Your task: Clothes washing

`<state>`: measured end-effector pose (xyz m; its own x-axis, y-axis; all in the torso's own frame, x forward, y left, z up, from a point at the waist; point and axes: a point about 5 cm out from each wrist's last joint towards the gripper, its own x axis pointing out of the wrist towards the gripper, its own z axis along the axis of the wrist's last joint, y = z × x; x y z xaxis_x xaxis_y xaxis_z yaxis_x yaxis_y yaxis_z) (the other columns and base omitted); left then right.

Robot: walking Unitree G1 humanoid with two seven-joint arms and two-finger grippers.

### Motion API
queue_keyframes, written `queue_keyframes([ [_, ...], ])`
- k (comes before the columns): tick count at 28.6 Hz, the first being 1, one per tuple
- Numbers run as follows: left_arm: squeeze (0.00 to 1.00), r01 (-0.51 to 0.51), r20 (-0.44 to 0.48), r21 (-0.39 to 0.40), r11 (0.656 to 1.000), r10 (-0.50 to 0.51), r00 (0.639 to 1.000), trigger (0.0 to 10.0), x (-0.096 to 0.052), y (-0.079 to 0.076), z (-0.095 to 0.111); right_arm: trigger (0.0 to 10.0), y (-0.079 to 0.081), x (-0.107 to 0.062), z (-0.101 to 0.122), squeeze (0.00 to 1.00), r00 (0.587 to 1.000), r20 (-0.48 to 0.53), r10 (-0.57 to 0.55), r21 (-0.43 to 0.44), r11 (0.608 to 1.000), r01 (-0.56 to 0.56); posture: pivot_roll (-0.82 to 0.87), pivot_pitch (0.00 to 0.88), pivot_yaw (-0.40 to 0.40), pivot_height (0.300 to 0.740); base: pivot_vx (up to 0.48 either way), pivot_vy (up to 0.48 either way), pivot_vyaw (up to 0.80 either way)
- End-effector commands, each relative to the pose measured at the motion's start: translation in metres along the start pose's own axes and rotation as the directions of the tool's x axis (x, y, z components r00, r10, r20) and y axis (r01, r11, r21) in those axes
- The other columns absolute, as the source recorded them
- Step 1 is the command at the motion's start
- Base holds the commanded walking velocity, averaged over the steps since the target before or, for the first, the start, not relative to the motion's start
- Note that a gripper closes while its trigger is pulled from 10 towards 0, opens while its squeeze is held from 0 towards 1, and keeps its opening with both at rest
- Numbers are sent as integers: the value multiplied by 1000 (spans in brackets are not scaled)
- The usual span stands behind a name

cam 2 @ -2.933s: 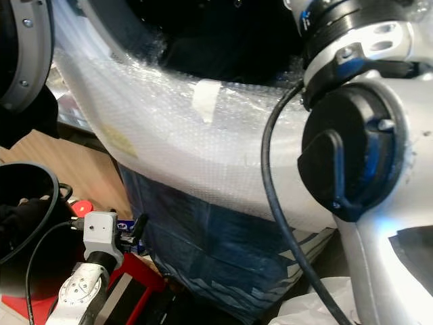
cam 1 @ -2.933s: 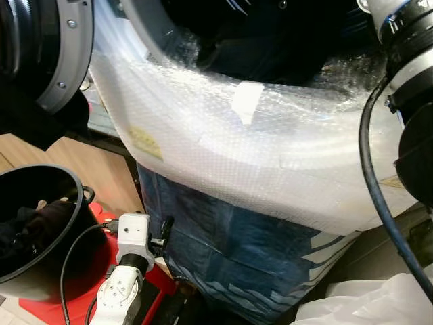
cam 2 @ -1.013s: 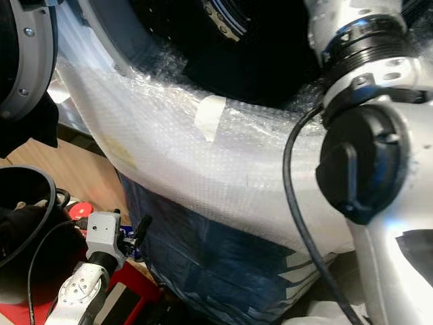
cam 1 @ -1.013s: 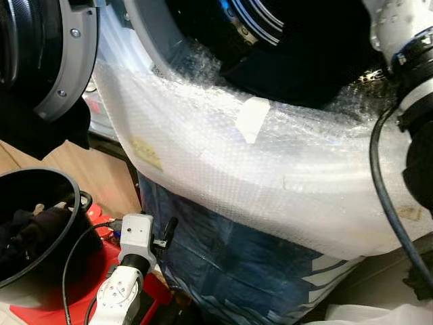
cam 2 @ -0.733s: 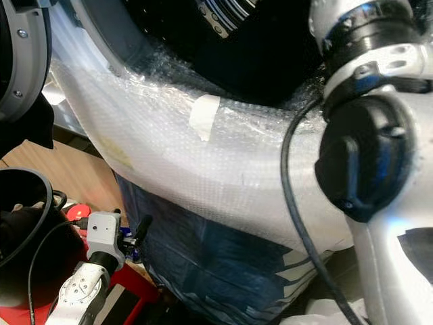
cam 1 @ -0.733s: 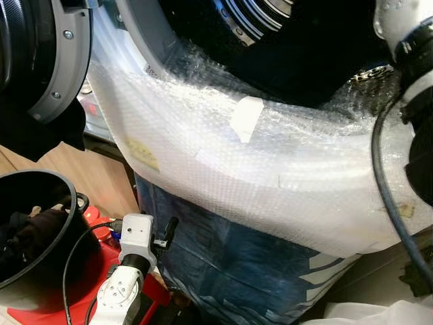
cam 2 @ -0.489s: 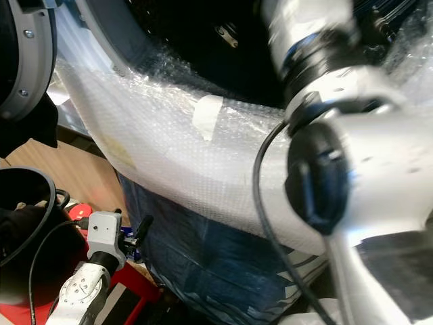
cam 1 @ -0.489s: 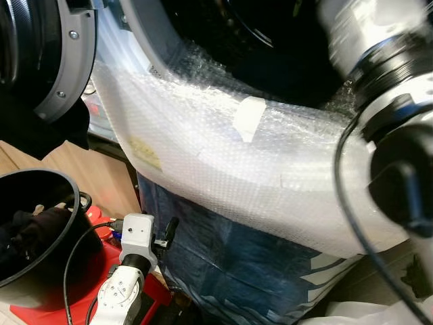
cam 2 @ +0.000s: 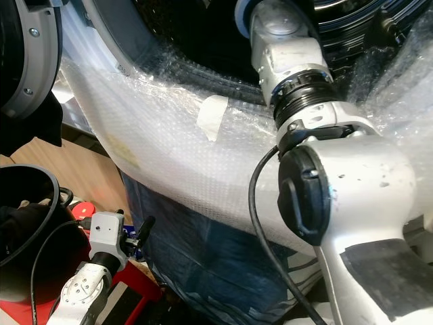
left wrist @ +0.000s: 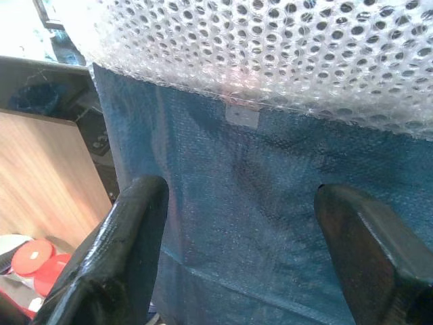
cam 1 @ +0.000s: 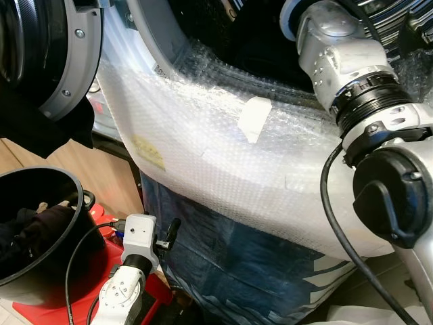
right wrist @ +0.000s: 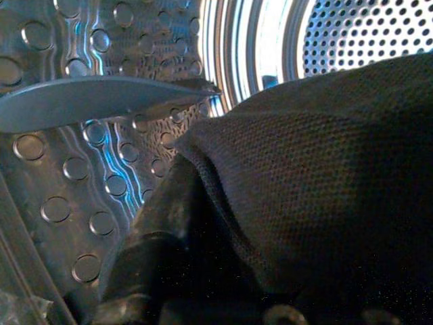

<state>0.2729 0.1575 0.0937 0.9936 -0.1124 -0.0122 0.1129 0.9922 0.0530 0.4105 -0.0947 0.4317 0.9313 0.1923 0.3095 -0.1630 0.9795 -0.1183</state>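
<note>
One sheet of bubble wrap (cam 1: 223,162) covers the washer's front beside a black basket (cam 1: 40,230).

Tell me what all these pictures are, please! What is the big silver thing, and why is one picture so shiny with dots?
They come from a robot doing laundry. Two pictures are its eyes, looking down at a washing machine wrapped in bubble wrap. The big silver thing is its right arm, reaching into the machine's round opening. The shiny picture is a camera on that wrist: it looks inside the metal drum, where the right gripper has a dark cloth draped over its finger. The other wrist camera looks along the left gripper, whose black fingers are spread apart and hold nothing. That arm hangs low beside a black bucket with more dark clothes.
</note>
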Motion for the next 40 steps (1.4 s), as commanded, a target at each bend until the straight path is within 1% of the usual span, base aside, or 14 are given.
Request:
queue_keyframes([
  [1,0,16,-25,12,1000,-16,1000,10000,0,-2,-3,10000,-1,0,17,1000,999,50,20,6,1000,-20,60,96,-27,740,0,0,0],
  [5,0,27,-22,13,1000,-27,999,10000,2,-3,-2,10000,-2,0,7,1000,999,23,36,13,999,-36,54,89,-20,740,0,0,0],
  [9,0,44,-19,20,999,-44,999,10000,3,-5,-1,10000,-6,-1,9,1000,998,52,28,60,998,-31,47,78,-11,740,0,0,0],
  [13,0,46,-18,21,999,-46,999,10000,3,-5,-1,10000,-9,-1,11,1000,998,63,12,33,999,-14,48,74,-11,740,0,0,0],
  [20,0,42,-19,19,999,-42,999,10000,2,-5,0,10000,-13,-2,9,1000,997,78,22,83,996,-29,54,91,-12,740,0,0,0],
  [24,0,42,-19,18,999,-42,999,10000,2,-5,0,10000,-16,-3,9,1000,997,80,12,81,996,-19,53,92,-11,740,0,0,0],
  [25,0,47,-22,19,999,-46,999,10000,3,-6,0,10000,-22,-4,8,1000,997,80,-9,76,997,3,47,94,-10,740,0,0,0],
  [28,0,48,-22,19,999,-48,999,10000,4,-6,0,10000,-27,-4,6,1000,997,79,-22,65,998,17,41,99,-9,740,0,0,0],
  [32,0,49,-21,19,999,-49,999,10000,4,-6,0,10000,-30,-5,6,1000,996,78,-31,59,998,27,41,99,-9,740,0,0,0],
  [33,0,51,-27,19,999,-51,998,10000,4,-6,-1,10000,-36,-6,6,1000,994,89,-59,71,996,53,36,100,-13,740,0,0,0],
  [34,0,51,-27,19,999,-51,998,10000,4,-6,-1,10000,-36,-6,6,1000,994,89,-59,71,996,53,36,100,-13,740,0,0,0],
  [37,0,57,-31,18,998,-56,998,10000,6,-8,-1,10000,-45,-8,5,1000,985,100,-142,176,977,123,32,102,-12,740,0,0,0],
  [38,0,58,-29,18,998,-57,998,10000,6,-9,-1,10000,-44,-8,4,1000,984,99,-148,186,974,128,32,102,-12,740,0,0,0],
  [40,0,55,-27,19,998,-54,998,10000,7,-8,0,10000,-34,-7,-1,1000,989,95,-110,218,972,87,35,105,-19,740,0,0,0],
])
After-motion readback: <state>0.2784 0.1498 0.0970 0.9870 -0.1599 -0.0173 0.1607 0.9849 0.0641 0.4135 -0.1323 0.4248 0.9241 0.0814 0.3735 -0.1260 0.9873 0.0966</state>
